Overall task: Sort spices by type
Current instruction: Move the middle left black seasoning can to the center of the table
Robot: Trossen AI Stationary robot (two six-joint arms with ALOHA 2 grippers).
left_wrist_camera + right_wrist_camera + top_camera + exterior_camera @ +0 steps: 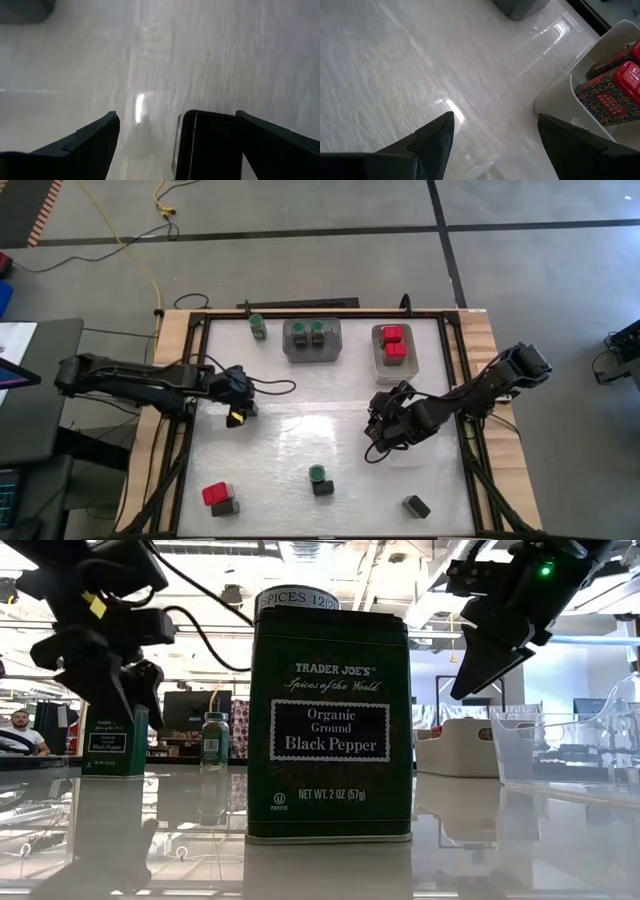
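While both arms hung over the white table [300, 450], I checked each gripper in turn. My left gripper [238, 417] sat over the left part of the table with its fingers [85, 145] spread wide; in the left wrist view a dark tin [205, 145] stood between them, close against one finger, though I could not tell whether the pad actually touched it. I would not call that a grip.

My right gripper [385, 428] hovered right of centre, just in front of the clear tray [396, 364], its fingers [432, 137] apart and holding nothing; only bare table and the rim of a clear bin showed between them in the right wrist view.

That clear tray held two red-topped boxes [394, 342], one labelled smoked paprika [612, 95]. Beside it, the grey tray [312, 351] carried two green-lidded jars [309, 334], and another green-lidded jar [258, 326] stood loose to its left near the far edge.

Along the near edge I saw a red-topped box [215, 494] touching a dark block [226, 507] at the left, a green-lidded jar behind a dark block [320, 479] in the middle, and a lone dark block [416, 506] lying to the right. From table level, a black pepper tin [330, 725] filled the foreground.
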